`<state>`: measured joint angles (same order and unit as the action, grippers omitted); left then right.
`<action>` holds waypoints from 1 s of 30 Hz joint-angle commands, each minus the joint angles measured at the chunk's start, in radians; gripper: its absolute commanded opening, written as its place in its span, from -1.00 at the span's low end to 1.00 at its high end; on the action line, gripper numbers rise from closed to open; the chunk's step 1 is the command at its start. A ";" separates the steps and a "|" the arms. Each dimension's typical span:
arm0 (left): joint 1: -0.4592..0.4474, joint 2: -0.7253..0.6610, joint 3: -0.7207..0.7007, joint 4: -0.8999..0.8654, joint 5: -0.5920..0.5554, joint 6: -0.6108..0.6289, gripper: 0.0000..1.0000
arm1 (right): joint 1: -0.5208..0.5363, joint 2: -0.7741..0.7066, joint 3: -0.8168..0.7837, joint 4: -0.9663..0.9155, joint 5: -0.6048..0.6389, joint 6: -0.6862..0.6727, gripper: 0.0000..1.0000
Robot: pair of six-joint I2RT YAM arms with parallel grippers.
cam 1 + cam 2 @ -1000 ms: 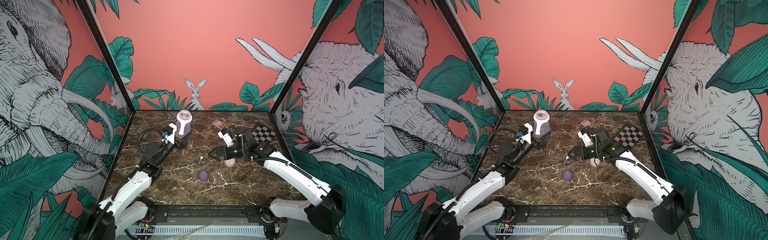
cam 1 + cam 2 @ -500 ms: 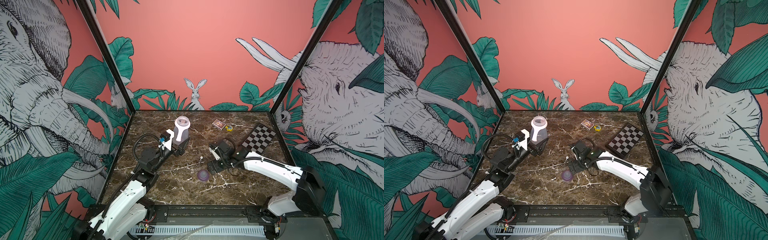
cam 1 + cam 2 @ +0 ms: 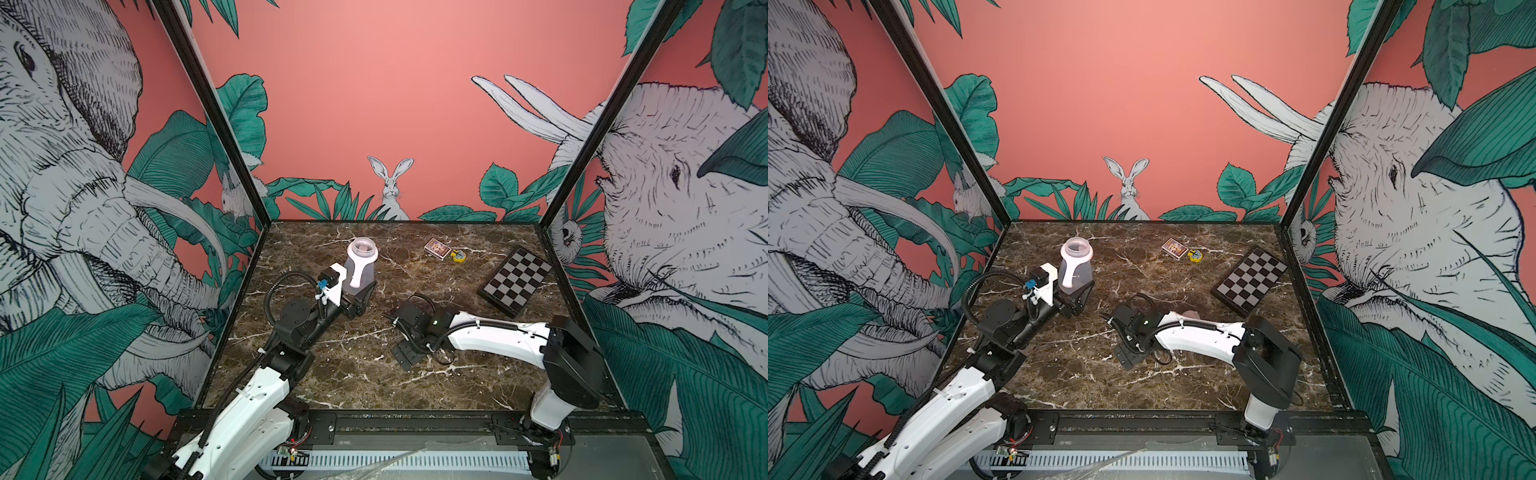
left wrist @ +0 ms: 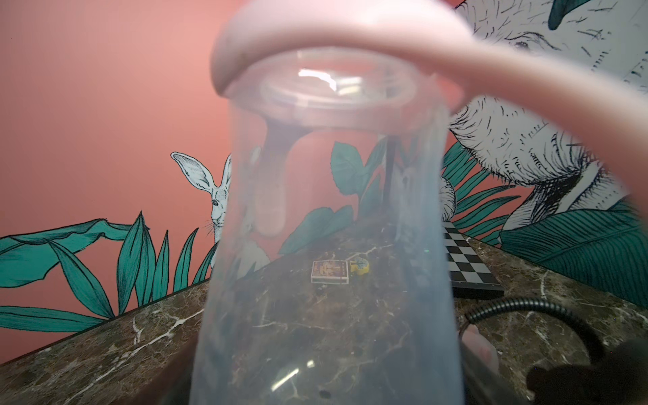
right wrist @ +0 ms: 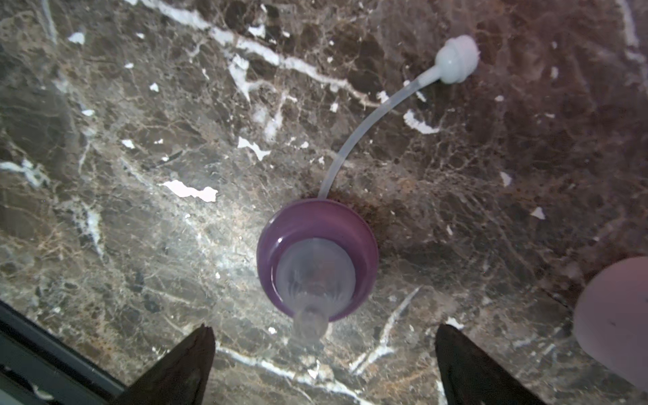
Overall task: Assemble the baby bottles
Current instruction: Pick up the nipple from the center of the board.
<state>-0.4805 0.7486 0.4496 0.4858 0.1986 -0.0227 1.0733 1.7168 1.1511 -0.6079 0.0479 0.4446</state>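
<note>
Above the desk [image 3: 357, 386], left of centre in its far half, the bottle [image 3: 362, 272] is upright: small, clear plastic w/ a greyish tint, mouth open. A pale pink collar ring [image 3: 363, 248] sits round the neck, and one handle [image 3: 355, 283] hangs down the side. The base is pinched btwn the left fingers [image 3: 368, 293], one each side; it's clear of the desk. In the left wrist view the bottle [image 4: 326, 252] fills the frame, pink ring arching over it.

The other parts lie loose nr desk centre, under the end of the right arm [image 3: 490, 336], so they're mostly hidden in both top views. The right wrist view shows the nipple [image 5: 317, 270]: translucent purple skirt, clear teat in the middle, lying on the marble. A thin whitish straw [image 5: 364, 136] curves away from its rim to a small ball weight [image 5: 457, 59]; can't tell if straw and nipple are joined. The pink cap [image 5: 613, 322] is near, half out of frame; in a top view the cap [image 3: 1192, 314] peeks out behind the arm.

The right fingers [image 5: 186, 371] are spread wide, holding nothing, above the desk. The nipple sits just ahead of the gap btwn the two tips, teat end nearest, touching neither.

At back right: checkered board [image 3: 517, 280], card box [image 3: 437, 248], small yellow item [image 3: 458, 256].
</note>
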 commanded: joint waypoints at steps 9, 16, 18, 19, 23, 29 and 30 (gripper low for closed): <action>0.006 -0.026 -0.009 0.011 -0.011 -0.004 0.16 | 0.005 0.107 0.042 0.079 0.002 0.026 0.64; 0.006 -0.025 -0.001 0.000 -0.011 0.003 0.17 | 0.005 0.139 0.030 0.103 -0.025 0.052 0.59; 0.006 -0.025 -0.002 0.002 -0.012 0.001 0.16 | 0.005 0.142 0.023 0.097 -0.024 0.059 0.59; 0.006 -0.025 -0.003 0.002 -0.013 0.000 0.16 | 0.005 0.141 0.018 0.099 -0.026 0.061 0.59; 0.007 -0.017 -0.005 0.009 -0.013 -0.003 0.16 | 0.006 0.130 0.009 0.085 0.003 0.069 0.66; 0.007 -0.005 0.003 0.016 -0.010 -0.002 0.16 | 0.005 0.128 0.028 0.065 0.026 0.054 0.80; 0.007 -0.002 0.005 0.016 -0.010 0.000 0.16 | 0.004 0.133 0.030 0.066 0.025 0.052 0.80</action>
<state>-0.4805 0.7475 0.4423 0.4622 0.1928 -0.0231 1.0733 1.8458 1.1717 -0.5179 0.0490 0.4969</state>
